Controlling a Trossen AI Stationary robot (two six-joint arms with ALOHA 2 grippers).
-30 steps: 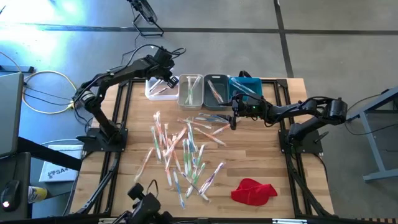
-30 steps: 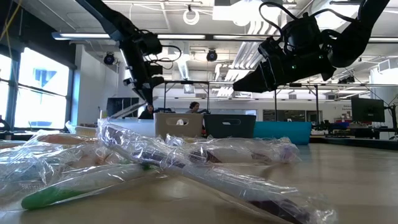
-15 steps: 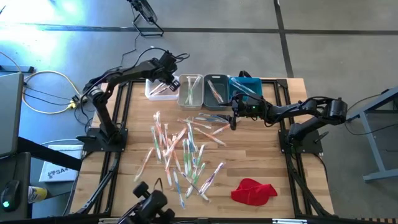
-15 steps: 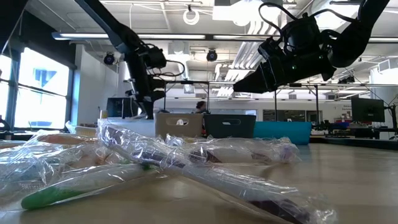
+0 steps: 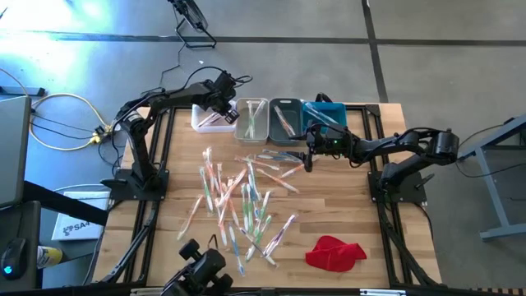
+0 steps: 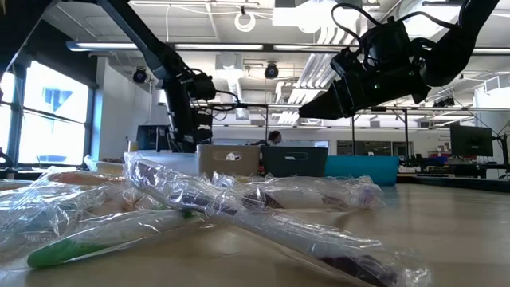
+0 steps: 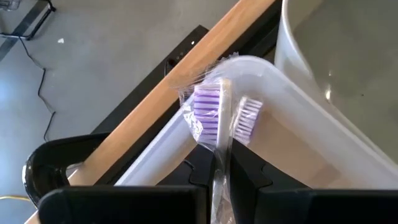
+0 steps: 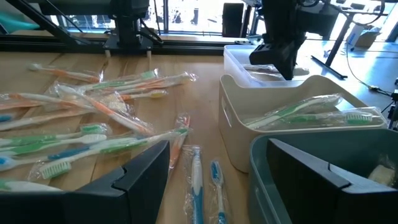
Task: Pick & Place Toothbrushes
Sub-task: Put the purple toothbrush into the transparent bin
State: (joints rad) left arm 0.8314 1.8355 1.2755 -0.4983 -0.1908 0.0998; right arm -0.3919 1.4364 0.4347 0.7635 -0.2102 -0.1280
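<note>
Your left end effector [image 7: 222, 168] is clamped on a wrapped toothbrush [image 7: 219, 127], its bristles just ahead over the white bin [image 7: 323, 143]. Your right end effector [image 5: 309, 161] hangs open, the loose toothbrushes [image 5: 238, 201] below and beside it on the surface [image 5: 345, 210].

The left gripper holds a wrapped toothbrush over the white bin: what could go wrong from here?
The left gripper pinches the toothbrush by the handle, its bristle end near the white bin rim; released here, it might land on the rim or outside. The loose wrapper could cling to the fingers. The right gripper waits open over the pile.
</note>
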